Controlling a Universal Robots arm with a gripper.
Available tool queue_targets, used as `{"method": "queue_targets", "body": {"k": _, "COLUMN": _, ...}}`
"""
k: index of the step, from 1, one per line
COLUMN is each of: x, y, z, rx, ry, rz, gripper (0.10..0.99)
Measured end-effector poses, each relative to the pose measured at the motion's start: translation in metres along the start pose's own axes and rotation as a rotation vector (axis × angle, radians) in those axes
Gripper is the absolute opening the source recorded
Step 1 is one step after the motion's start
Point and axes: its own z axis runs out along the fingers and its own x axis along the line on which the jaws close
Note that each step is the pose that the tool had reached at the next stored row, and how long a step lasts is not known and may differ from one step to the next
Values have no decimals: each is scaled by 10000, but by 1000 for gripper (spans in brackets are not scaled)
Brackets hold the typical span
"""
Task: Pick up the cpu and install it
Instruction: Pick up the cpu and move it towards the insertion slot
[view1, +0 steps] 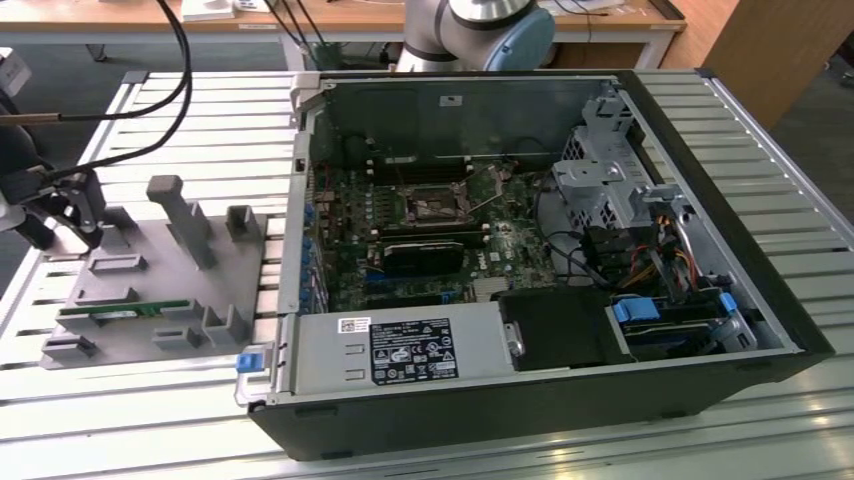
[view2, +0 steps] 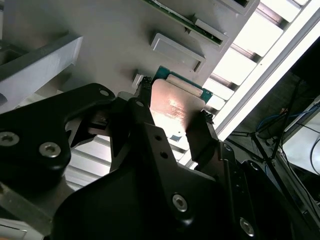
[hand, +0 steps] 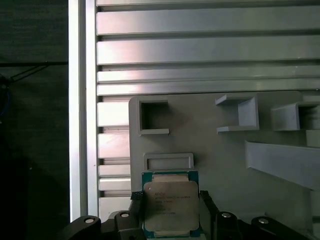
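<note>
The cpu (hand: 170, 202) is pictured clamped by its edges in the gripper (hand: 170, 198) at the grey fixture (hand: 225, 155) on the table (hand: 200, 45); a level, straight lift is advised so nothing is snagged.

Second wrist view: gripper (view2: 175, 102) body hides from you the part of the cpu (view2: 175, 114) nearest it. Exterior view: gripper (view1: 64, 236) partly off-frame.

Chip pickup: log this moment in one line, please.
tool: straddling chip | chip: at grey holder | computer: open, away from tool
</note>
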Motion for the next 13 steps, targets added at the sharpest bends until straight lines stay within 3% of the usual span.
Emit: {"method": "queue_targets", "body": {"k": 13, "x": 0, "y": 5, "z": -86, "rx": -6, "ry": 1, "rz": 0, "gripper": 533}}
